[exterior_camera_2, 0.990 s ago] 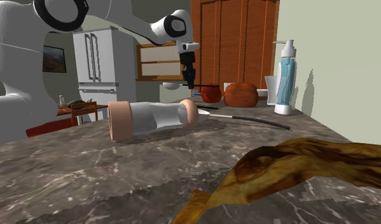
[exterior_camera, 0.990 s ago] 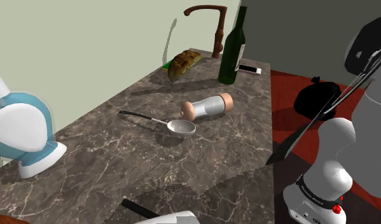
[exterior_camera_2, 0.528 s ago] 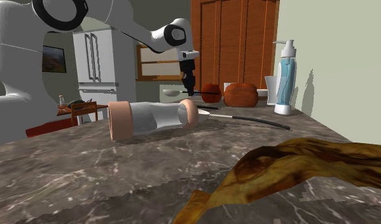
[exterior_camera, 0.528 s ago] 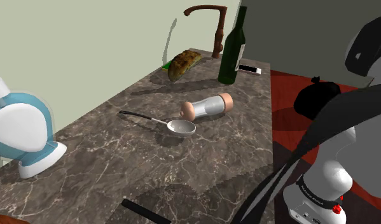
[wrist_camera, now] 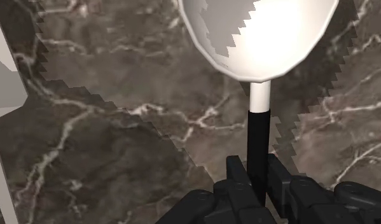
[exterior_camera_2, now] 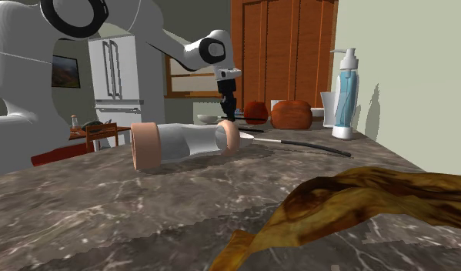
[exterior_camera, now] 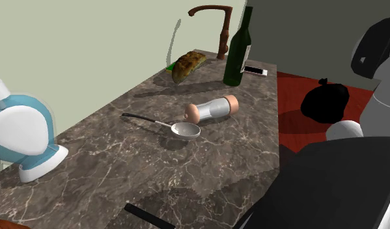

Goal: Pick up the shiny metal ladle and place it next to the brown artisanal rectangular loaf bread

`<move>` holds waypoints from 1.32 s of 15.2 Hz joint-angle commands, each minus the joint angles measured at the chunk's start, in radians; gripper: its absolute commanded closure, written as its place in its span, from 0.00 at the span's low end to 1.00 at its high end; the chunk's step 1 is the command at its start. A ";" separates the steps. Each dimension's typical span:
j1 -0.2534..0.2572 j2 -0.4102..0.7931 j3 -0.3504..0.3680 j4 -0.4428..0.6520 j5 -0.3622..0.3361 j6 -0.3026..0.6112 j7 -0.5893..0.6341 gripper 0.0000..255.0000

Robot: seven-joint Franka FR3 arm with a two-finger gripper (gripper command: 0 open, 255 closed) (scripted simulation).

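A shiny grey ladle with a thin dark handle lies alone mid-counter, beside a fallen mill. The brown loaf rests at the far end by the wall and sits large in the second exterior view's foreground. My gripper hangs low over the counter's other end, well away from both. In the wrist view the gripper is shut on the black handle of a second, white-bowled ladle. That ladle's bowl sticks out beyond the fingers, just above the marble.
A mill lies on its side next to the grey ladle. A dark bottle and a faucet stand near the loaf. A soap dispenser is at the near end. A black bar lies there too. My arm covers the lower right.
The gripper has come down toward the counter with the white-bowled ladle in it. The arm now covers the shoulder view's lower right. The grey ladle, mill and loaf have not moved.
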State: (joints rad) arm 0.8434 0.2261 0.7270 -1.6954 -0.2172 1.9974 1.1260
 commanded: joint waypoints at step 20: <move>-0.005 -0.036 0.010 0.086 0.031 -0.111 -0.021 0.00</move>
State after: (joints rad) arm 0.8389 0.1903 0.7367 -1.6098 -0.1861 1.8865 1.1053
